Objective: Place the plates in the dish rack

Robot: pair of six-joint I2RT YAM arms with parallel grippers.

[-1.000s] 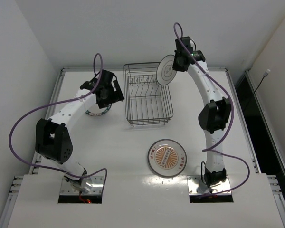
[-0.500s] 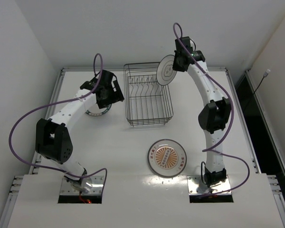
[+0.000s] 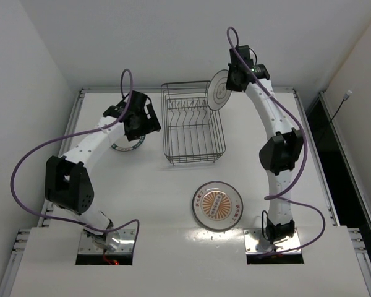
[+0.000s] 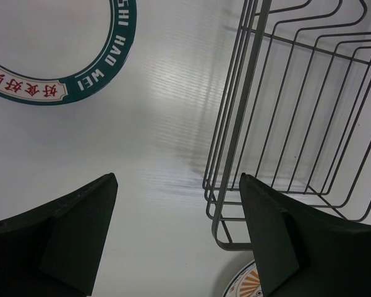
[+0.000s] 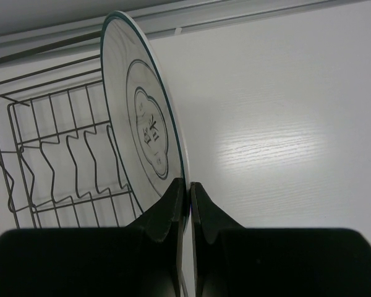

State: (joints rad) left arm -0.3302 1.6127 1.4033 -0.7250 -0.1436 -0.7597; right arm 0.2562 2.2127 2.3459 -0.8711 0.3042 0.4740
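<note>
The white emblem plate [image 5: 145, 133] stood on edge over the far right corner of the dish rack [image 3: 193, 127], its rim clenched by the right gripper [image 5: 187, 185], likely so it could drop edge-first between the tines. Left of the rack lay the teal-rimmed plate [image 4: 55, 43] beneath the left gripper [image 4: 177, 185], jaws spread and empty. The orange-centred plate [image 3: 217, 205] lay flat on the rack's near side.
</note>
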